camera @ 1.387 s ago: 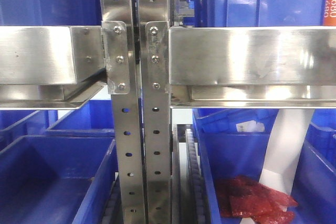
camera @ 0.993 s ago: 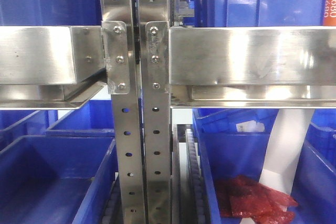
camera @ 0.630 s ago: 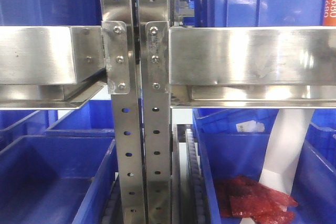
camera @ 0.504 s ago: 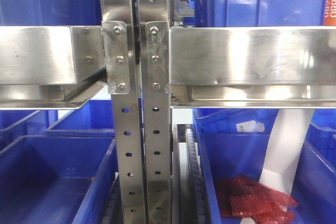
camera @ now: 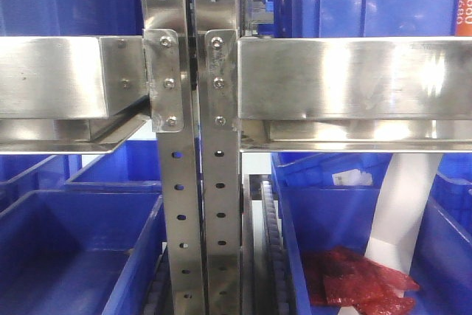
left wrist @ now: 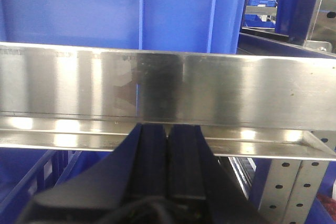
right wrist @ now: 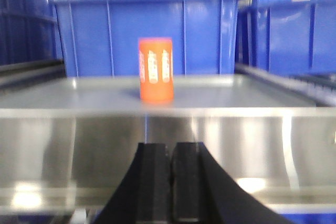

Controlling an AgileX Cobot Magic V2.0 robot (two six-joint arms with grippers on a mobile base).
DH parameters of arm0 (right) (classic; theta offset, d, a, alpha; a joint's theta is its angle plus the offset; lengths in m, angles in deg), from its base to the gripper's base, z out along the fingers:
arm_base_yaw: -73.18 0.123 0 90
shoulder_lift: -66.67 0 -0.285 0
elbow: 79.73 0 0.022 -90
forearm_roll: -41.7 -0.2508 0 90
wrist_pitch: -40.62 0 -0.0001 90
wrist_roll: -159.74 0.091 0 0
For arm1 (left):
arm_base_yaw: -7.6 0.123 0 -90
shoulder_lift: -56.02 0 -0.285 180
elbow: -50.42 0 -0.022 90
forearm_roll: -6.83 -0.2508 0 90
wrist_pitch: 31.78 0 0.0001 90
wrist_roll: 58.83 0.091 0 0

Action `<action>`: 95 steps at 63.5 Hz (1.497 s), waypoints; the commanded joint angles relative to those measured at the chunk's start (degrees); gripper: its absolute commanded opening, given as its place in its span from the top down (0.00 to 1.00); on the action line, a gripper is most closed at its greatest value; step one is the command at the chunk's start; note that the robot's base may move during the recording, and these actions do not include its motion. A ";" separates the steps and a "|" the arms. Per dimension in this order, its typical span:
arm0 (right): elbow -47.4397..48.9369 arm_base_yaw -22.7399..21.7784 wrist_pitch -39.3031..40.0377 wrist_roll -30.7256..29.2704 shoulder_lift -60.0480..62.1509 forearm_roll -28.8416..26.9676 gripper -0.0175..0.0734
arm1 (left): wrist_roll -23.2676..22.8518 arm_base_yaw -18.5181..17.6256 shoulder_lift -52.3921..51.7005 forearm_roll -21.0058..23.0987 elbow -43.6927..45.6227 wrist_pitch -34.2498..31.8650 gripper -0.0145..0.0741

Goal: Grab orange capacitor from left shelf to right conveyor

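Orange capacitor [right wrist: 156,69] is not gripped yet, so the whole task lies before you. Nearest, your right gripper [right wrist: 170,182] has its jaws pressed together and holds nothing; the left gripper [left wrist: 168,161] is the same. Just beyond them the front beam [right wrist: 236,145] of the right shelf [camera: 346,79] stands in your way. Behind this beam the part stands upright on the shelf itself, and blue bins [right wrist: 147,30] are farther back. The right conveyor is in no view.
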 commanded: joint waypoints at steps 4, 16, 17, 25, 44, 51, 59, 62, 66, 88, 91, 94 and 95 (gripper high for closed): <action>8.84 -0.30 4.24 -0.13 -2.22 0.12 0.75 | -0.09 0.03 -0.65 0.20 0.25 -5.01 0.98; 20.74 -0.30 1.04 -0.13 -14.35 0.12 0.75 | -0.09 0.03 -0.65 0.20 0.25 -5.01 0.98; 21.60 -0.30 0.77 -0.13 -15.50 0.12 0.75 | -0.09 0.03 -0.65 0.20 0.25 -5.01 0.98; 28.38 -0.30 0.46 -0.13 -26.57 0.31 0.68 | -0.09 0.03 -0.65 0.20 0.25 -5.01 0.98; 39.60 -0.30 3.86 -0.13 -50.88 1.21 0.11 | -0.09 0.03 -0.65 0.20 0.25 -5.01 0.98; 42.26 -0.30 6.04 -0.13 -57.99 1.21 0.13 | -0.09 0.03 -0.65 0.20 0.25 -5.01 0.98; 42.48 -0.15 10.08 -0.13 -62.56 1.21 0.13 | -0.09 0.03 -0.65 0.20 0.25 -5.01 0.98; 42.48 0.37 11.15 -0.13 -64.40 1.21 0.13 | -0.09 0.03 -0.65 0.20 0.25 -5.01 0.98; 42.48 0.93 12.21 -0.13 -66.44 1.21 0.13 | -0.09 0.03 -0.65 0.20 0.25 -5.01 0.98; 42.48 3.36 20.05 -0.13 -75.39 1.21 0.13 | -0.09 0.03 -0.65 0.20 0.25 -5.01 0.98; 42.48 3.36 20.80 -0.13 -76.20 1.21 0.13 | -0.09 0.03 -0.65 0.20 0.25 -5.01 0.98; 42.48 3.36 21.65 -0.13 -76.79 1.21 0.13 | -0.09 0.03 -0.65 0.20 0.25 -5.01 0.98; 42.48 3.36 21.87 -0.13 -77.01 1.21 0.13 | -0.09 0.03 -0.65 0.20 0.25 -5.01 0.98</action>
